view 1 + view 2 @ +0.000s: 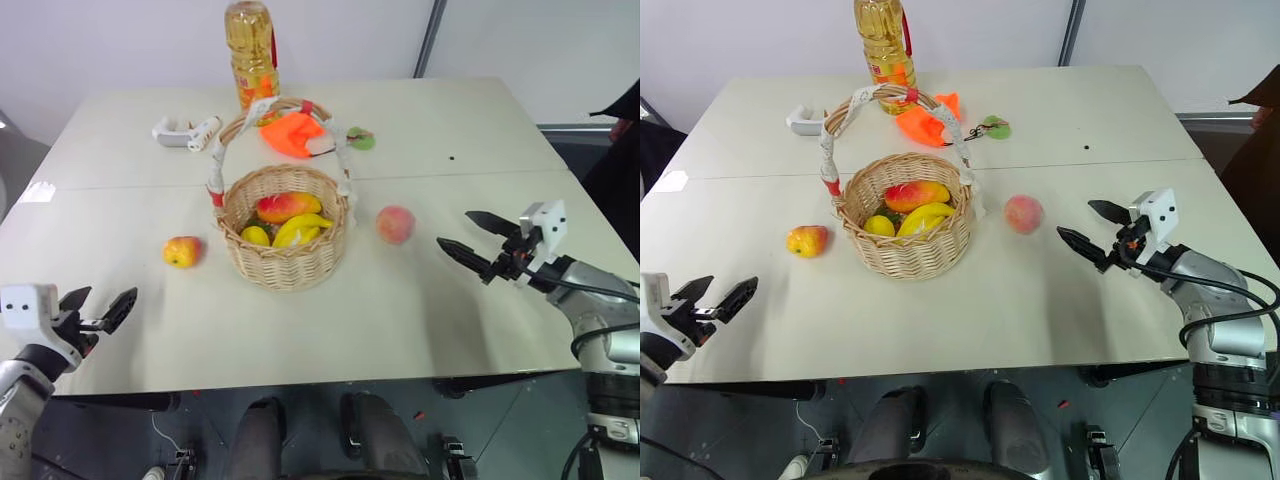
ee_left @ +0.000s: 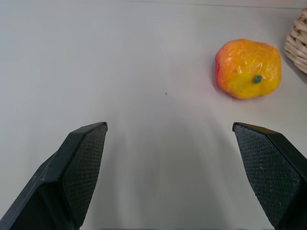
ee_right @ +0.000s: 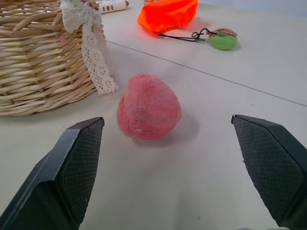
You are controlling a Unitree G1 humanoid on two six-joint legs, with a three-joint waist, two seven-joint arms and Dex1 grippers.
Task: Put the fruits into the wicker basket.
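Though it looks light and firm, the red-yellow apple (image 1: 182, 251), lying on the table (image 1: 420, 300) left of the wicker basket (image 1: 285, 255), wears a glossy crinkled skin that may slip, so the left hand (image 1: 98, 308), spread wide and empty, should likely pinch across its widest girth. Stiff tan weave and a lace-wrapped arched handle mark the basket, already holding banana-yellow and red fruit. Right of the basket sits the peach (image 3: 148, 106), matte, slightly fuzzy, probably easy to grip at its middle; the right hand (image 1: 476, 242) gapes wide, empty.
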